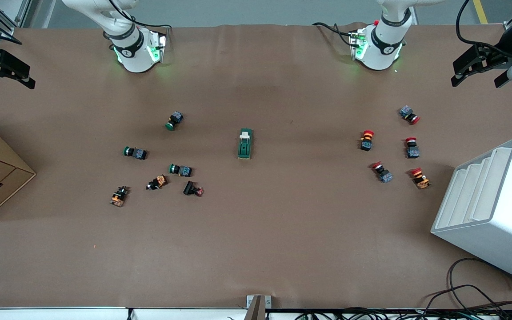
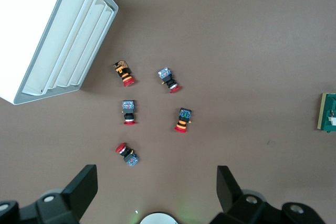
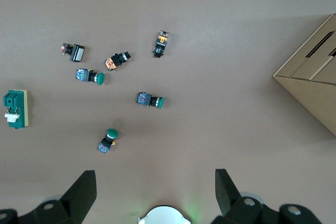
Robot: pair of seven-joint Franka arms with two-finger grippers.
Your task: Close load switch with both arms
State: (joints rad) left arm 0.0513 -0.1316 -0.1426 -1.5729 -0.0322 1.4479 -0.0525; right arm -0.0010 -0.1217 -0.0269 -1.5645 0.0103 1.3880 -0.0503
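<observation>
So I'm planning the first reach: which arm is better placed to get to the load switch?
Neither clearly. The load switch lies mid-table between both bases. The left gripper and right gripper both hang open and high at their own table ends, about equally far off.

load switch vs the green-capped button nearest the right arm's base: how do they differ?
Shape: the load switch is a longer oblong block; the green-capped push-button is short and stubby.
Colour: the switch is dark green with a cream lever at the end toward the bases; the button has a dark body with a round green cap.
Place: the switch lies alone mid-table; the button lies toward the right arm's end, with other buttons nearby.
Shared: both rest on the brown table, untouched by either arm.
</observation>
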